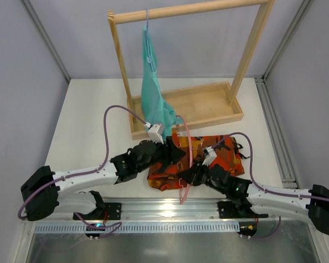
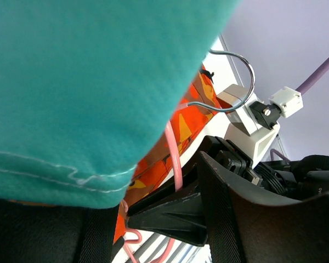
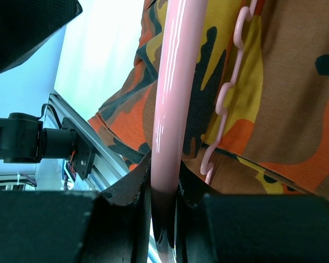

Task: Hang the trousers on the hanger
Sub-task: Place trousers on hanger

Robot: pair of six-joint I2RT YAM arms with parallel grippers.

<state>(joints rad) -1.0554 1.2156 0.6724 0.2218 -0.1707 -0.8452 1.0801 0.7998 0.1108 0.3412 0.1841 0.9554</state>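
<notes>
The camouflage trousers (image 1: pixel 219 156) lie crumpled on the table's near middle. The pink hanger (image 1: pixel 189 148) lies across their left part, its lower end over the table's near edge. My right gripper (image 1: pixel 187 176) is shut on the hanger's thick pink arm (image 3: pixel 167 109), with the wavy notched bar (image 3: pixel 230 93) beside it over the trousers (image 3: pixel 285 109). My left gripper (image 1: pixel 174 154) sits at the trousers' left edge, by the hanger. In the left wrist view its jaws (image 2: pixel 153 192) stand apart, with the pink arm (image 2: pixel 172 153), metal hook (image 2: pixel 238 87) and camouflage cloth (image 2: pixel 181 131) ahead.
A wooden rack (image 1: pixel 186 11) on a tray base (image 1: pixel 208 104) stands at the back. A teal garment (image 1: pixel 153 93) hangs from it and fills much of the left wrist view (image 2: pixel 88 82). An aluminium rail (image 1: pixel 170 207) runs along the near edge.
</notes>
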